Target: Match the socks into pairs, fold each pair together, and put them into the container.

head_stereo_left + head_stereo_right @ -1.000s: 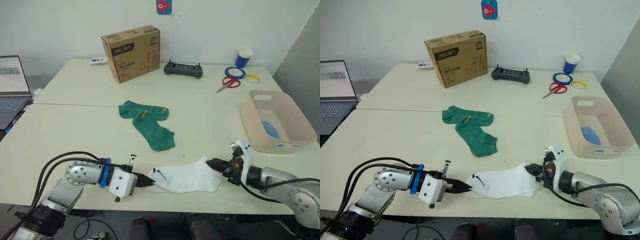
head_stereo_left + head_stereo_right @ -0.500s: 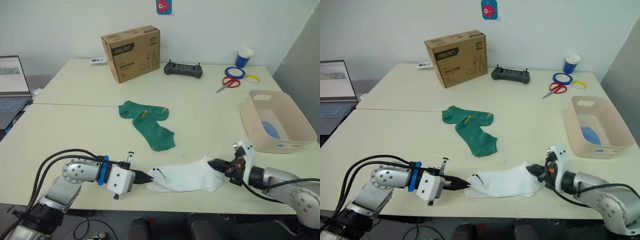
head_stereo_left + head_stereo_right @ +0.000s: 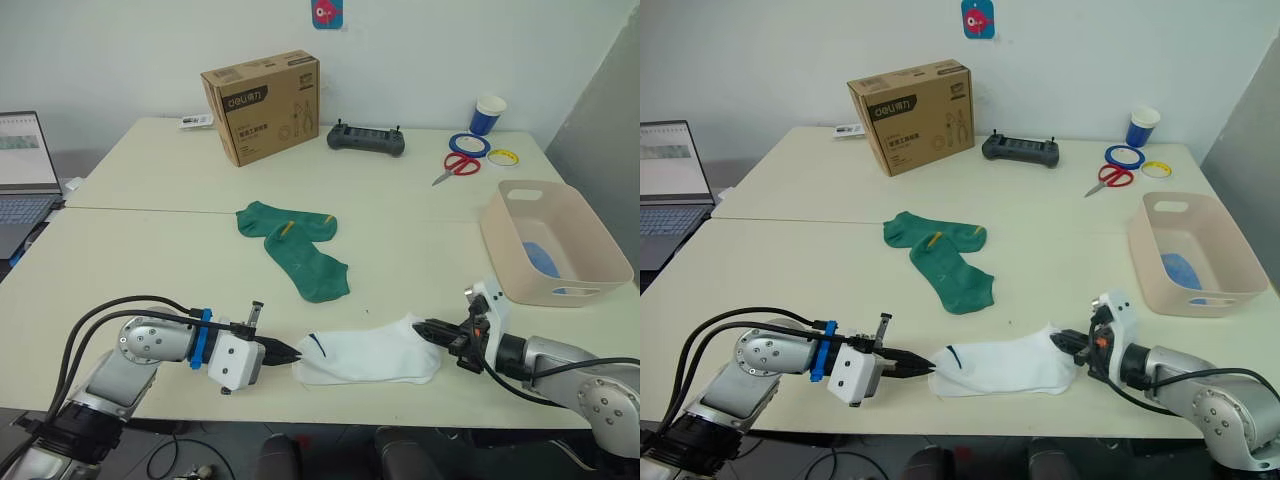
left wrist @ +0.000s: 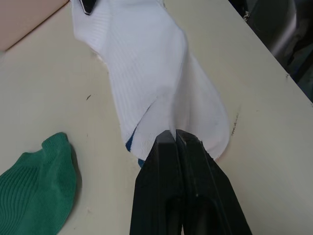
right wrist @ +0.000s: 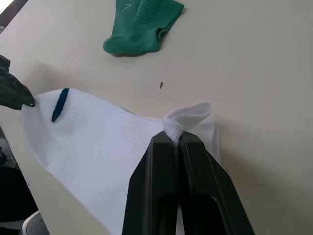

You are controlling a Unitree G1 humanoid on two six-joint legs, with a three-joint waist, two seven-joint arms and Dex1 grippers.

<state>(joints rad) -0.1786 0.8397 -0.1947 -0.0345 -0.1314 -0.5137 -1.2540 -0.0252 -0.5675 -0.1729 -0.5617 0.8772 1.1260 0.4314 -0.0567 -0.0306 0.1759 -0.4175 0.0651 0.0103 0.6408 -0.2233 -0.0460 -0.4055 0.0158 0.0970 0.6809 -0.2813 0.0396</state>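
A stacked pair of white socks [image 3: 365,352] lies stretched flat near the table's front edge. My left gripper [image 3: 291,354] is shut on its left end, where a dark blue mark shows, and the black fingers [image 4: 166,147] pinch the fabric. My right gripper [image 3: 428,328] is shut on the bunched cuff [image 5: 176,123] at the right end. Two dark green socks [image 3: 295,245] overlap at the table's middle. The pale pink container [image 3: 590,262] stands at the right with a light blue sock [image 3: 543,258] inside.
A cardboard box [image 3: 262,105], a black controller [image 3: 367,138], scissors [image 3: 456,167], tape rolls [image 3: 469,145] and a blue cup [image 3: 488,114] sit along the back. A laptop [image 3: 25,170] is at the far left. The white socks lie close to the front edge.
My left gripper has drawn slightly to the left, pulling the white socks flatter and straighter. The right gripper has hardly moved.
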